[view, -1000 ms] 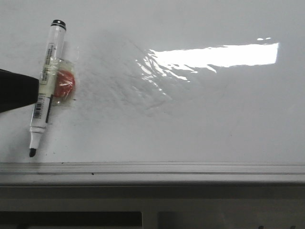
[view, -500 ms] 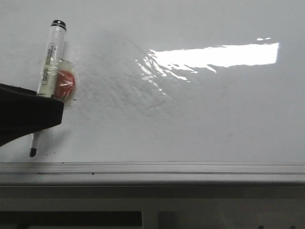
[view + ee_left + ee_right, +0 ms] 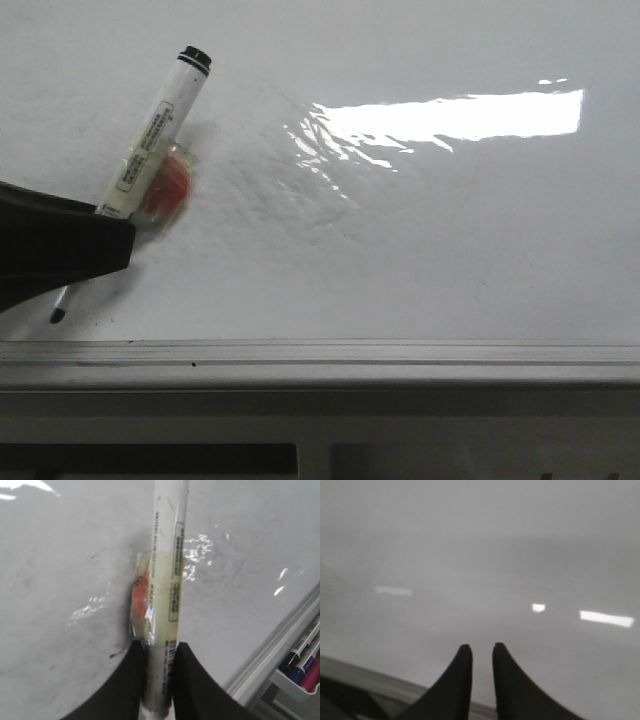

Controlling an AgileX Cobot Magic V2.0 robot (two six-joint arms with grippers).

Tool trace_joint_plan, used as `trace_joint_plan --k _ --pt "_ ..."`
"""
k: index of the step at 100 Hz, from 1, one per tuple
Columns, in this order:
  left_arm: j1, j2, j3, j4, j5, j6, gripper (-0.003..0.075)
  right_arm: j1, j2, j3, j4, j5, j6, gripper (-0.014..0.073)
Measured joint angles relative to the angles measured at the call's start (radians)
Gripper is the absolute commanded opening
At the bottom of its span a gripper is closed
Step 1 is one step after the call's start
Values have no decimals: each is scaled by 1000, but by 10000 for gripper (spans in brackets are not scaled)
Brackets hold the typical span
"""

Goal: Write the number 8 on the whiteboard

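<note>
The whiteboard [image 3: 450,250] is glossy white with faint grey smudges; no number 8 shows on it. A white marker [image 3: 150,140] with a black cap end and an orange disc [image 3: 167,188] taped to its side leans tilted, its black tip [image 3: 57,315] near the board's lower edge. My left gripper [image 3: 118,240] reaches in from the left and is shut on the marker's lower barrel. In the left wrist view the marker [image 3: 167,580] stands between the black fingers of the left gripper [image 3: 159,652]. My right gripper [image 3: 481,650] is partly open and empty over the whiteboard [image 3: 470,555].
A grey metal frame edge [image 3: 320,355] runs along the board's near side. A bright glare patch [image 3: 450,115] lies at the upper right. A tray with several spare markers [image 3: 302,662] sits beyond the frame in the left wrist view.
My left gripper has come in from the left and closed on the marker. The marker has tilted, its capped end swinging right and its tip shifting slightly left.
</note>
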Motion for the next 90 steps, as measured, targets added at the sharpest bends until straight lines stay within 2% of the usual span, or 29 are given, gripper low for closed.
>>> trace_joint_plan --k 10,21,32,41,69,90 --pt "0 1 0 109 -41 3 -20 76 34 -31 136 42 -206 326" --pt "0 1 -13 260 -55 5 -20 151 88 -61 259 83 -329 325" --pt "0 1 -35 404 -59 5 -20 206 148 -108 301 85 -357 325" --pt "0 1 -56 464 -61 5 -20 240 207 -158 312 83 -380 325" --pt "0 1 -77 487 -63 7 -20 375 434 -287 330 -7 -450 325" --pt "0 1 -77 493 -63 7 -20 543 628 -370 337 -96 -462 325"
